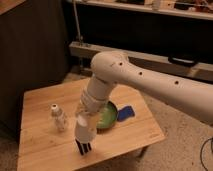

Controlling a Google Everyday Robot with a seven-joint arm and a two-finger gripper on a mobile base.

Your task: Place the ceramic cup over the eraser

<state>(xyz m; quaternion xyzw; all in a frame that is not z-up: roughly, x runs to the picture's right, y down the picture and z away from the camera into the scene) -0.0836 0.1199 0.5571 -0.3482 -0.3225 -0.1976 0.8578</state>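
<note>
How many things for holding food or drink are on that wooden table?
3: the clear bottle stands at the table's left; the green bowl sits mid-table behind the arm; the ceramic cup, held in the shut gripper, is directly over the eraser.

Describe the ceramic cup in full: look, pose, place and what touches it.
The ceramic cup is small, plain white, handleless and slightly tapered, with a smooth glazed look. It hangs roughly upright at the end of the arm, held by the gripper, which is shut on it from above. It sits directly over the striped eraser near the front edge of the wooden table, covering the eraser's top; whether cup and eraser touch cannot be told. Its opening is hidden.
</note>
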